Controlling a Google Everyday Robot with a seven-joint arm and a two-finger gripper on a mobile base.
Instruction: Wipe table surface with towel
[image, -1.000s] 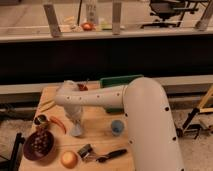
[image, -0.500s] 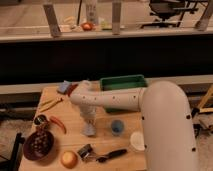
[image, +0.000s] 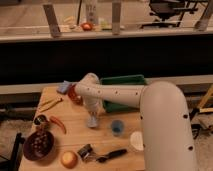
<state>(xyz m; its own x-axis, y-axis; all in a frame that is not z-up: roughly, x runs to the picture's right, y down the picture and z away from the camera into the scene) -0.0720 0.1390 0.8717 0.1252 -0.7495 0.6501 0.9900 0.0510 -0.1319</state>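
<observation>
A small blue towel (image: 64, 87) lies crumpled at the back left of the wooden table (image: 75, 132). My white arm reaches in from the right, bends near the towel and points down. My gripper (image: 92, 120) hangs at the table surface in the middle, in front of and to the right of the towel and apart from it. A pale grey shape sits at the gripper's tip; I cannot tell what it is.
A green tray (image: 122, 81) stands at the back behind the arm. A blue cup (image: 117, 127) and a white cup (image: 136, 140) stand right of the gripper. A red chili (image: 57, 123), dark bowl (image: 37, 145), orange fruit (image: 68, 159) and black-handled tool (image: 107, 155) lie left and front.
The gripper has moved rightward across the table from the left side to the middle and slightly toward the back. The arm's elbow shifted right with it. The blue towel has come into view.
</observation>
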